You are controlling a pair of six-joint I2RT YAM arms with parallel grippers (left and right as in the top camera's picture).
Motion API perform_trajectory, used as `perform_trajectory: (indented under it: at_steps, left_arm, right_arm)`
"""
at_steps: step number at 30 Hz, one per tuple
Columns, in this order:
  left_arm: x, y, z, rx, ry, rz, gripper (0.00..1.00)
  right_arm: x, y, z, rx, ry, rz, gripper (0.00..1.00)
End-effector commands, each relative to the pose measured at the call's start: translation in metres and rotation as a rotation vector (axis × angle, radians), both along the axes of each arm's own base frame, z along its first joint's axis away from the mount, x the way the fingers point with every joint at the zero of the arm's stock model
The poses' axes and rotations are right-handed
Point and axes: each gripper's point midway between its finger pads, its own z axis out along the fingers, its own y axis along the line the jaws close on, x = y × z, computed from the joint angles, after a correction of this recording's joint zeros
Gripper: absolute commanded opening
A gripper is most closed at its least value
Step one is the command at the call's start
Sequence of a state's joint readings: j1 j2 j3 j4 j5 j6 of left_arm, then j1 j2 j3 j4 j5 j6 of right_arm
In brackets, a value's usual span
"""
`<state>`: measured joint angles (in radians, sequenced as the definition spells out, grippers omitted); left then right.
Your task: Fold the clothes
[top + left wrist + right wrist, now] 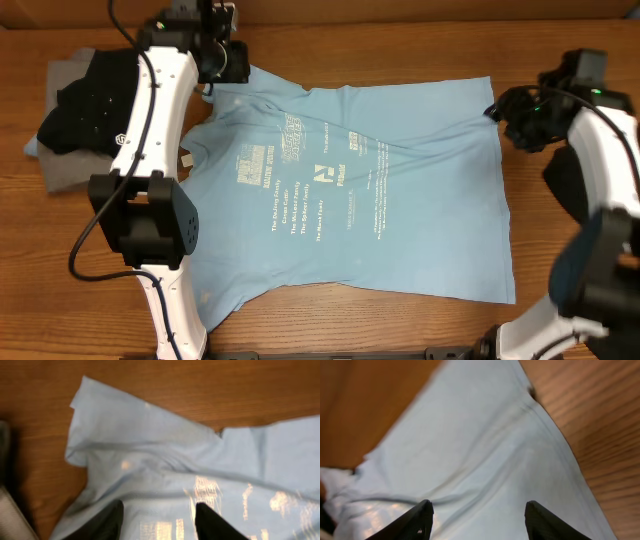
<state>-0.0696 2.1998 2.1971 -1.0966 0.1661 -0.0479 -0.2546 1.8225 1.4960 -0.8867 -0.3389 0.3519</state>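
A light blue T-shirt (350,190) with white lettering lies spread flat on the wooden table (400,50), its neck toward the left and its hem toward the right. My left gripper (224,60) hovers over the far sleeve; in the left wrist view the left gripper (159,510) is open above the blue cloth (130,445), with nothing between its fingers. My right gripper (508,110) hangs over the far hem corner. Seen from its own wrist, the right gripper (478,507) stands open just above the T-shirt (480,450), holding nothing.
A pile of black cloth (95,100) on grey cloth (60,165) sits at the table's left, close beside the left arm. A grey edge (12,515) of it shows in the left wrist view. Bare wood (600,420) borders the hem.
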Motion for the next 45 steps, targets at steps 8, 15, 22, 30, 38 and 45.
perform_trajectory:
  at_steps: [8, 15, 22, 30, 38, 45]
  left_arm:
    - [-0.073, 0.037, 0.099, 0.142, 0.054, 0.082, 0.41]
    - [-0.101, 0.040, 0.088, 0.137, 0.172, 0.100, 0.18]
    - [-0.116, 0.043, 0.008, 0.157, 0.404, 0.160, 0.13]
    - [-0.145, 0.026, -0.101, 0.072, 0.583, 0.134, 0.18]
    - [-0.157, 0.027, -0.172, 0.073, 0.557, 0.136, 0.20]
    - [-0.178, 0.029, -0.190, 0.084, 0.610, 0.137, 0.19]
  right_arm:
    - [-0.068, 0.021, 0.144, -0.071, -0.243, 0.044, 0.68]
    - [-0.104, 0.033, 0.127, -0.043, -0.100, 0.058, 0.69]
    - [-0.109, 0.031, 0.087, -0.041, 0.026, 0.053, 0.68]
    - [-0.106, 0.030, 0.053, -0.018, 0.122, 0.054, 0.69]
    - [-0.096, 0.028, 0.045, -0.019, 0.117, 0.054, 0.69]
    - [-0.084, 0.025, 0.049, -0.032, 0.066, 0.052, 0.70]
